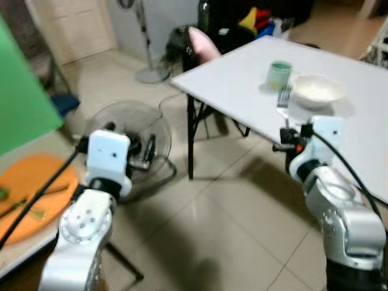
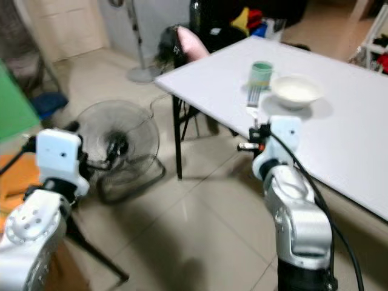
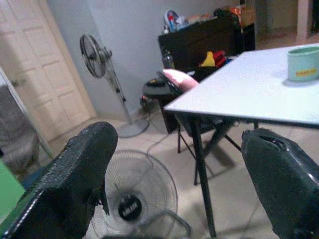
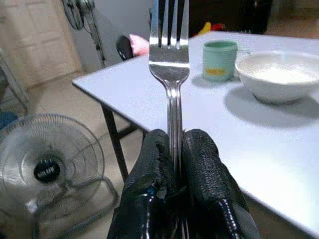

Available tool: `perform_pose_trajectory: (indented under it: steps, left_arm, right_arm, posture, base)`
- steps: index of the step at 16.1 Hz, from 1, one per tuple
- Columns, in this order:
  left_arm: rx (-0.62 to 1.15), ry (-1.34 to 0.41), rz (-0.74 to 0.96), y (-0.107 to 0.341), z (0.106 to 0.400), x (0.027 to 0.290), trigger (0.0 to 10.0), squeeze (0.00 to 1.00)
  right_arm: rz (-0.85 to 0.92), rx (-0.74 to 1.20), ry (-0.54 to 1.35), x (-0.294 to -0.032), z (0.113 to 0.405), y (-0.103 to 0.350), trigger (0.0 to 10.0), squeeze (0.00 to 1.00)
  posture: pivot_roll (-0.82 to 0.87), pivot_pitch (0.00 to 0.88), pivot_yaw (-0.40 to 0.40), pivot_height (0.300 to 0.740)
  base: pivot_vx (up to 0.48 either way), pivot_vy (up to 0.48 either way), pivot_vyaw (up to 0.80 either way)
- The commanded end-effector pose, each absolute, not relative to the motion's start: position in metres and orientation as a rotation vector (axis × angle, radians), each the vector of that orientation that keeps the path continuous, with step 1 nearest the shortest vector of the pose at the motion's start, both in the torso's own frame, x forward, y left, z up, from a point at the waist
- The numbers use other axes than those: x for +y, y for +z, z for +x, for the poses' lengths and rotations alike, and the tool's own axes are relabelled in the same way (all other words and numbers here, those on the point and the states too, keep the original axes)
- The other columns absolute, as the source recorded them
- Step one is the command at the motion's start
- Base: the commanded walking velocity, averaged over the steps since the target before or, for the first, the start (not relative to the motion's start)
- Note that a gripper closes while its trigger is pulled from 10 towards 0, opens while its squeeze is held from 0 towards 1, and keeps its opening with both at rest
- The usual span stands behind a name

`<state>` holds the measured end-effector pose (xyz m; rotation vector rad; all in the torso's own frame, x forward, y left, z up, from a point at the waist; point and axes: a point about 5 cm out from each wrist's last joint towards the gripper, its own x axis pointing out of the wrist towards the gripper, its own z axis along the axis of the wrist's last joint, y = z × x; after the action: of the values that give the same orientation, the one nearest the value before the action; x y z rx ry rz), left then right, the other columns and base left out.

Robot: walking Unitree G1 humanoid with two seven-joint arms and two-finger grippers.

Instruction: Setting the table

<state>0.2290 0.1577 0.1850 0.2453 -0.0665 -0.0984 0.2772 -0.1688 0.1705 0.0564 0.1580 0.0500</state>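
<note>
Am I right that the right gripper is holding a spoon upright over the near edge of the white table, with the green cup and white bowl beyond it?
Not quite: the right gripper is shut on a fork, not a spoon; the right wrist view shows its tines. It does stand upright by the table edge, with the green cup and white bowl beyond.

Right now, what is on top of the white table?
On the white table stand a green cup and a white bowl. The right tool holds a fork over its edge. The bowl's contents are unclear.
</note>
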Motion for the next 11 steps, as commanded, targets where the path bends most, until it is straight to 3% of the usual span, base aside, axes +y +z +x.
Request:
perform_pose_trajectory:
  steps: [1, 11]
  left_arm:
    - [-0.061, -0.081, 0.256, 0.1856, 0.2287, 0.1635, 10.0, 0.00]
    - [-0.052, -0.090, 0.270, 0.1846, 0.2275, 0.1681, 10.0, 0.00]
  right_arm:
    - [0.047, 0.129, 0.109, -0.1560, 0.2814, 0.1776, 10.0, 0.00]
    - [0.067, 0.111, 0.145, -0.1467, 0.2832, 0.1788, 10.0, 0.00]
  posture:
    - [-0.05, 0.003, 0.036, 0.740]
    - [-0.03, 0.006, 0.035, 0.740]
  base:
    - [0.424, 0.000, 0.00]
    - [0.425, 0.000, 0.00]
